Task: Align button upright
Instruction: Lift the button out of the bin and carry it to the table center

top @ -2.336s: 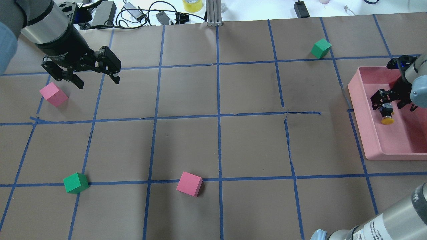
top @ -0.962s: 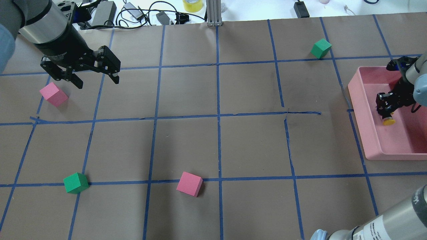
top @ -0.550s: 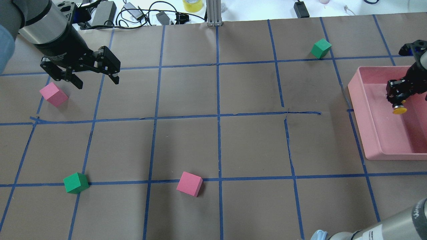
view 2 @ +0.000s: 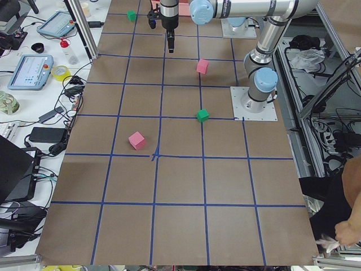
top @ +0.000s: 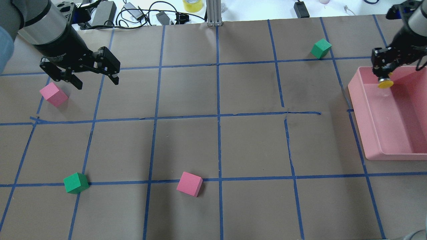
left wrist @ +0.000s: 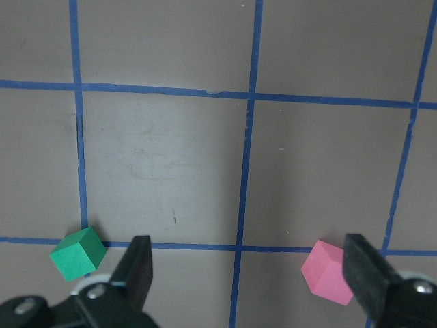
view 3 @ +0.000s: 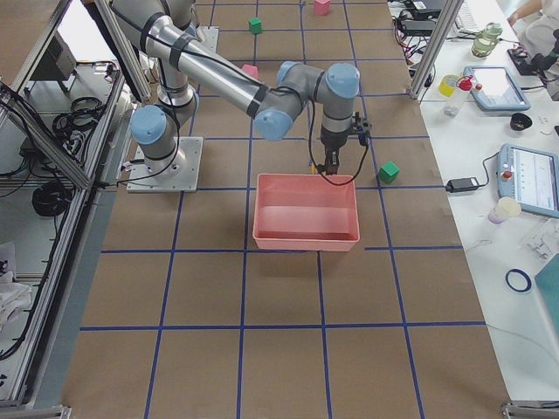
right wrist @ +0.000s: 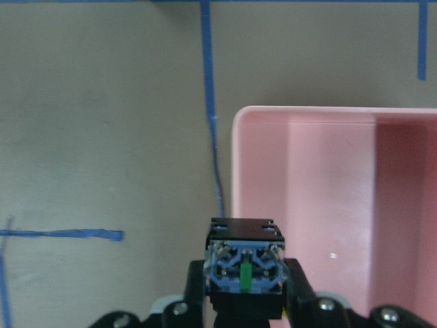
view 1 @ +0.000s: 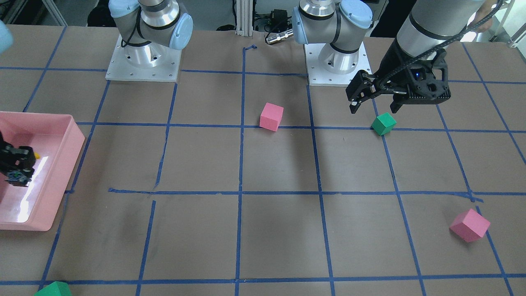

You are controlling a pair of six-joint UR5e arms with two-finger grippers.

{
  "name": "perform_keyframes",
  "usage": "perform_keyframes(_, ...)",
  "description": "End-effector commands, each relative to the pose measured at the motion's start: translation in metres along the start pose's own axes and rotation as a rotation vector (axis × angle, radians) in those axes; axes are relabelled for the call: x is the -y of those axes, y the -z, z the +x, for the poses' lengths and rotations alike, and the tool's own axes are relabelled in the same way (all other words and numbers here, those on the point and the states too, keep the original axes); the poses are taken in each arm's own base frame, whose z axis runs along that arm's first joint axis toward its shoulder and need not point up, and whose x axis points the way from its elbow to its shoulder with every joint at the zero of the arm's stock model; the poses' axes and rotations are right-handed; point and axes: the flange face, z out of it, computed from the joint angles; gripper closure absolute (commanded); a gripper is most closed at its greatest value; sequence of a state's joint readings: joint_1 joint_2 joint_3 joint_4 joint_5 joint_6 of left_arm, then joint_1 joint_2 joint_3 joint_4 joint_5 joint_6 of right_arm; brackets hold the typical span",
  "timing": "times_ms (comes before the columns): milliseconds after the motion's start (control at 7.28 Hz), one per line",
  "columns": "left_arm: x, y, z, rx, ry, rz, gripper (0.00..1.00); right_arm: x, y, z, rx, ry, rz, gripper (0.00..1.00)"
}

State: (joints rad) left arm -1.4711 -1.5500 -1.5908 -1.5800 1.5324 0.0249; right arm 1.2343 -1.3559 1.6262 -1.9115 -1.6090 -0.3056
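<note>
The button point(top: 385, 84) hangs in the air over the far left corner of the pink tray point(top: 400, 126), with my right gripper point(top: 383, 76) shut on its black body. Its yellow cap points away from the wrist, down toward the tray. In the right wrist view the button point(right wrist: 244, 266) shows its blue and black underside between the two fingers, with the tray rim point(right wrist: 235, 137) beyond. My left gripper point(top: 97, 83) hovers open over the far left of the table, holding nothing. The left wrist view shows its fingers point(left wrist: 140, 266) spread wide.
A pink cube point(top: 53, 94) lies just left of the left gripper. A green cube point(top: 76, 182) and another pink cube point(top: 189, 184) sit near the front edge. A green cube point(top: 321, 48) sits far right, near the tray. Cables and boxes lie beyond the far edge.
My right gripper closed on the button inside the tray, then lifted it and carried it toward the tray's far left corner. The left arm has stayed put.
</note>
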Motion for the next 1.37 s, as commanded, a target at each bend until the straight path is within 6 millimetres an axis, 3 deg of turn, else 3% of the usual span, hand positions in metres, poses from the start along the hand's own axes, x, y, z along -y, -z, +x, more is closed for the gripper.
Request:
perform_keyframes(0,-0.001,0.001,0.0,0.0,-0.001,0.002,0.0,-0.011,0.012,-0.185,0.052,-0.092,0.009,1.0)
perform_keyframes(137,-0.001,0.002,0.0,0.0,-0.001,0.004,0.0,-0.025,0.002,-0.269,0.065,-0.102,0.024,1.0)
perform_keyframes(275,-0.001,0.002,0.0,-0.001,-0.001,0.004,0.0,-0.036,-0.018,-0.337,0.084,-0.096,0.054,1.0)
perform_keyframes(412,-0.001,0.001,0.0,-0.001,-0.001,0.002,0.0,-0.039,-0.047,-0.38,0.102,-0.062,0.079,1.0)
perform_keyframes(687,-0.001,0.002,0.0,-0.001,-0.003,0.004,0.0,-0.049,-0.079,-0.418,0.138,0.007,0.053,1.0)
perform_keyframes(825,-0.001,0.002,0.0,-0.001,-0.001,0.004,0.0,-0.048,-0.088,-0.425,0.169,0.026,0.047,1.0)
perform_keyframes(1100,-0.001,0.002,0.0,-0.001,-0.001,0.004,0.0,-0.041,-0.129,-0.431,0.184,0.097,0.057,1.0)
perform_keyframes(1237,-0.001,0.002,0.0,-0.001,-0.001,0.004,0.0,-0.041,-0.132,-0.433,0.187,0.106,0.066,1.0)
